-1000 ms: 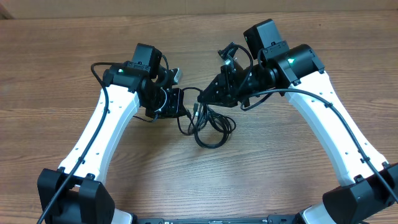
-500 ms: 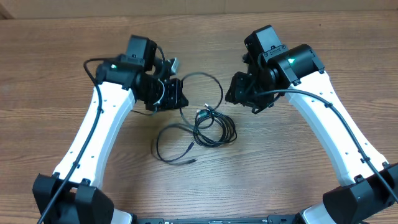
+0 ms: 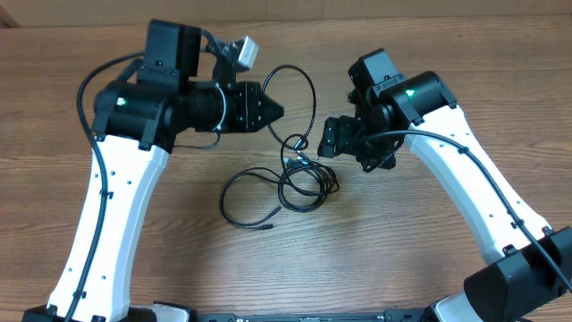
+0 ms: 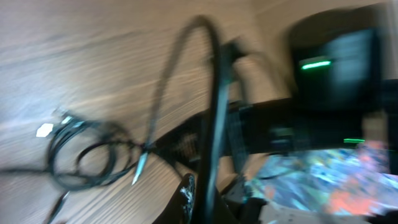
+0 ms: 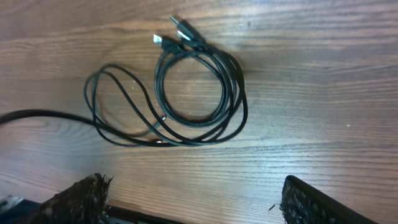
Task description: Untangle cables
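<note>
Several thin black cables (image 3: 304,183) lie coiled together on the wooden table, their silver-tipped plugs (image 5: 168,38) at the coil's edge. One loose loop (image 3: 239,192) spreads out to the left. My left gripper (image 3: 273,110) is raised and shut on one cable (image 3: 313,89), which arcs up and over, then drops to the coil. In the blurred left wrist view that cable (image 4: 214,93) runs up from the left gripper (image 4: 199,193). My right gripper (image 3: 332,143) hovers just right of the coil, open. In its wrist view the right gripper (image 5: 193,202) holds nothing.
The table (image 3: 429,241) is bare wood around the coil. The right arm (image 4: 323,93) fills the right side of the left wrist view. Thicker black cords run along both white arms (image 3: 116,206).
My right gripper has opened, let go of the cables and backed off to the right. The left arm has risen and swung back-left, drawing one cable out into a tall arc; a loop spread left.
</note>
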